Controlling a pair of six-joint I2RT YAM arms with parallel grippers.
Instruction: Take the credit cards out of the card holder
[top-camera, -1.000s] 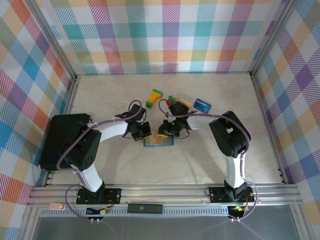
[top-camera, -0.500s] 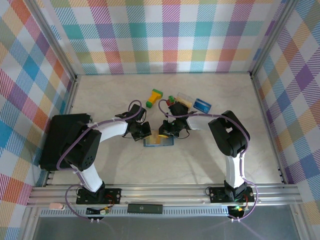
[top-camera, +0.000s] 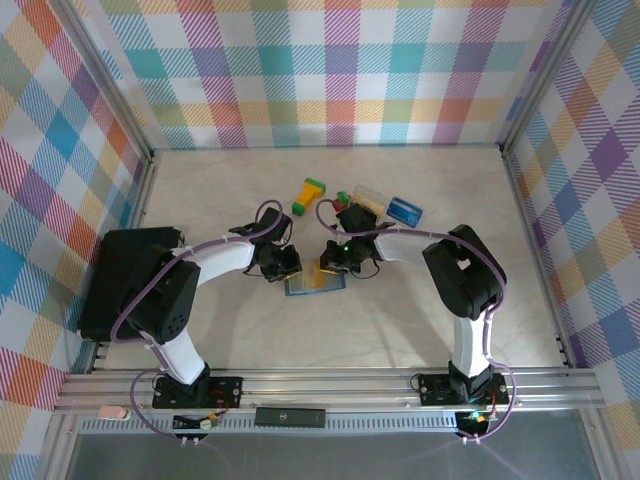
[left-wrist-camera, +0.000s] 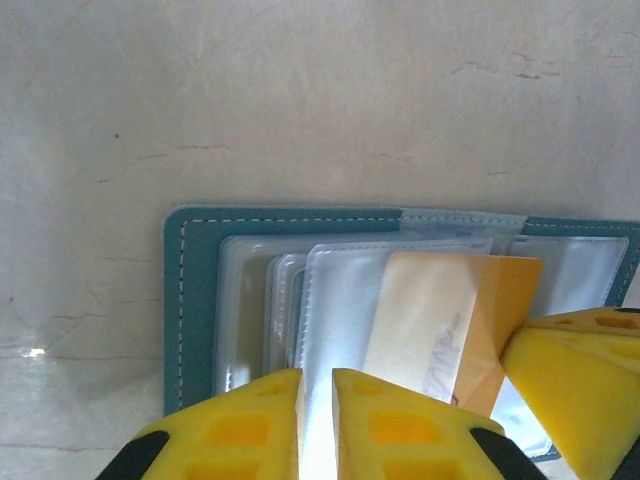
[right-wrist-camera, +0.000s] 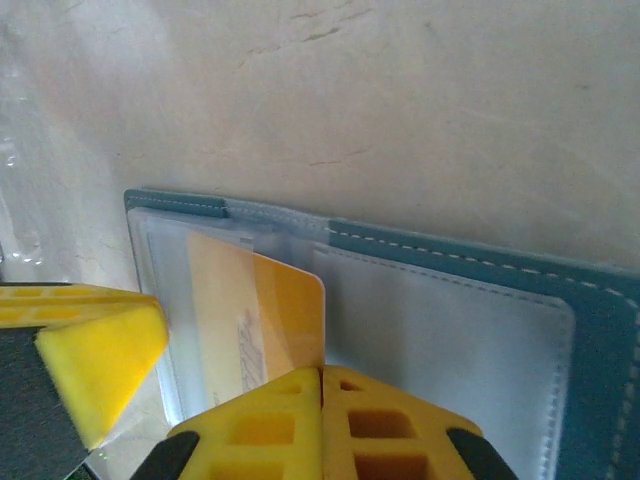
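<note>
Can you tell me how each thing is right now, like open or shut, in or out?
Card holder, open, lying flat.
Yellow card, partly out of the holder.
Blue card, out of the holder, lying apart from it.
Left hand, open a crack, above the holder.
Right hand, shut, tips at the yellow card.

Robot-manipulation laboratory cell, left arm (top-camera: 215, 258) and right arm (top-camera: 462, 272) bolted side by side to an aluminium rail (top-camera: 330, 385), pale marbled surface (top-camera: 250, 335), plaid-printed wall panels (top-camera: 340, 70) on three sides, purple cabling (top-camera: 140, 298) along the arms.
</note>
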